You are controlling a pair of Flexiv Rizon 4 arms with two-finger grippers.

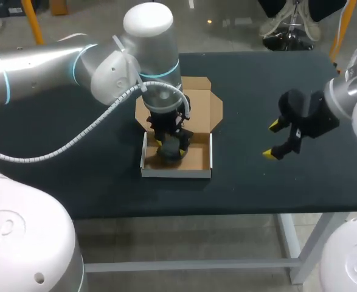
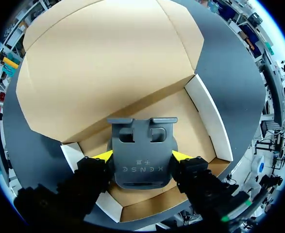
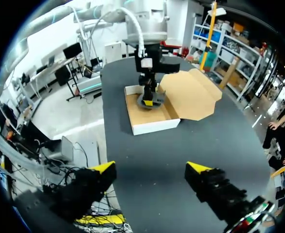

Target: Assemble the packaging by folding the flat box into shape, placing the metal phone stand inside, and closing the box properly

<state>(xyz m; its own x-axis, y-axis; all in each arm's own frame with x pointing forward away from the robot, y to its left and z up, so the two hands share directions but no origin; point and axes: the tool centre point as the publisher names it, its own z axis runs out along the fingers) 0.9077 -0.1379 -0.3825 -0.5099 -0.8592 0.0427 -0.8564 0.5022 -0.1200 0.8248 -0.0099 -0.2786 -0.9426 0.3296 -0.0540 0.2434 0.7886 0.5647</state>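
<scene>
Two grippers: our left gripper [image 2: 142, 156] is clamped on the grey metal phone stand [image 2: 141, 144], down inside the open cardboard box [image 2: 208, 121]; our right gripper [image 3: 151, 169] hangs spread open above the table [image 1: 257, 182], well apart.

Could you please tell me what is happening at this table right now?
The left arm has its jaws shut on the grey metal phone stand, holding it inside the folded cardboard box. The box's lid lies open and flat behind it. The right arm is off to the side above the dark table, with its jaws open and nothing in them. The box is not yet closed.
</scene>
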